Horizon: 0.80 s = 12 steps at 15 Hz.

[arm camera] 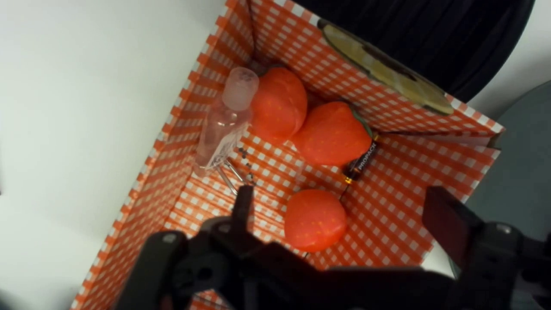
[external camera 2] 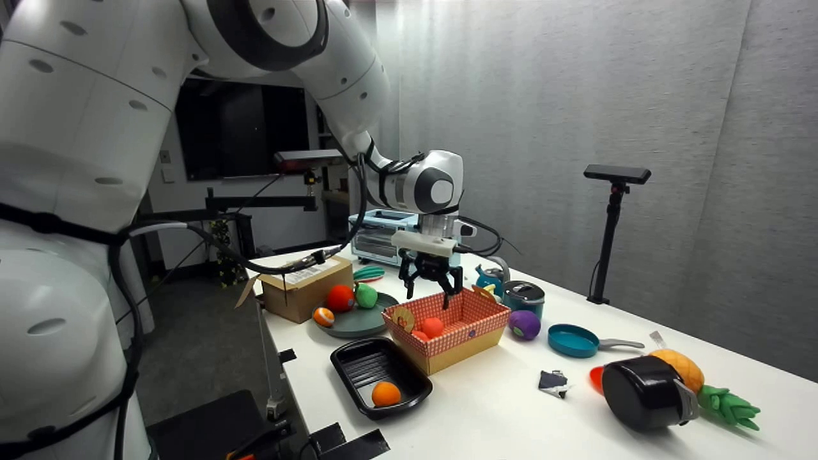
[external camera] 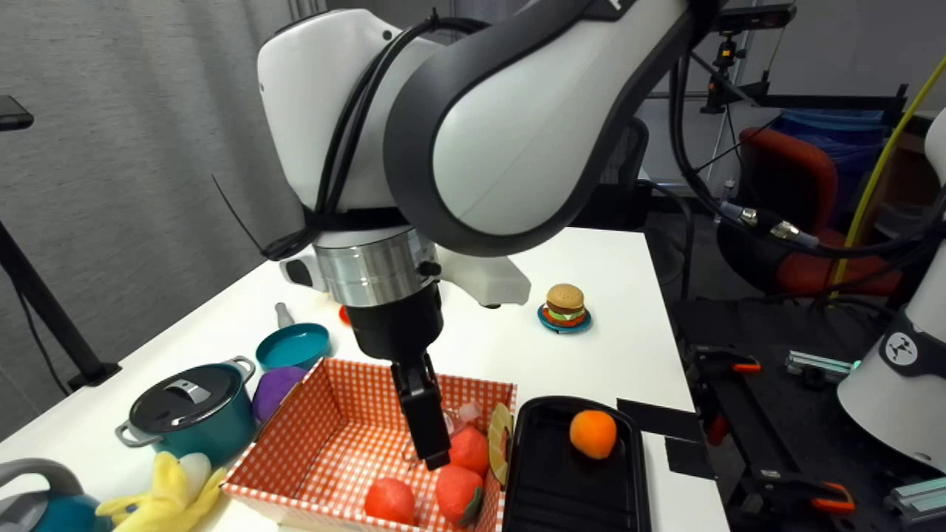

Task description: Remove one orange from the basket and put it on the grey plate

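My gripper (external camera 2: 427,298) hangs over the basket (external camera 2: 457,340), its jaws standing wide apart with nothing between them. I'm asked for an orange, yet the only fruit I see in the basket is strawberries: a lone strawberry (arm camera: 315,220), and a strawberry pair (arm camera: 331,133) lying together toward the basket's end. I judge one of these is meant, since the plain orange fruit (external camera 2: 385,394) lies in the black tray (external camera 2: 367,361), just outside that same end of the basket.

I'd take the lone one. It lies low beside the basket's long wall facing the grey plate (external camera 2: 358,327); whether it touches that wall I can't tell. In the wrist view it shows between my fingers (arm camera: 242,204), nearer the inner one, while the outer one shows across the basket's rim. A straight drop could catch that rim, so I should shift toward the basket's middle and narrow the gap, or turn to grip along the wall. Then go down upright, clear of the battery (arm camera: 363,159) by the basket's wall, squeeze gently in case it's soft, and lift well above the basket's rim before crossing to the plate.
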Each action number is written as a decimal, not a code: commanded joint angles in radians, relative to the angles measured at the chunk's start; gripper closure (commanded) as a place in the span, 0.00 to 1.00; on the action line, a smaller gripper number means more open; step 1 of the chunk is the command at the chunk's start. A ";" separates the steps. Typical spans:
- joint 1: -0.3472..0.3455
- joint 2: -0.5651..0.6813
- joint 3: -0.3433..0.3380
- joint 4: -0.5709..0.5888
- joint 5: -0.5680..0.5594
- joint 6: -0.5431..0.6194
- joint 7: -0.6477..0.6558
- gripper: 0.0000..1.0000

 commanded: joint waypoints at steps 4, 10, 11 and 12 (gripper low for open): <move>0.000 0.104 0.013 0.095 0.021 0.043 -0.062 0.00; 0.001 0.166 0.030 0.168 0.020 0.055 -0.105 0.00; 0.000 0.174 0.032 0.174 0.020 0.057 -0.112 0.00; -0.001 0.183 0.033 0.181 0.020 0.058 -0.116 0.00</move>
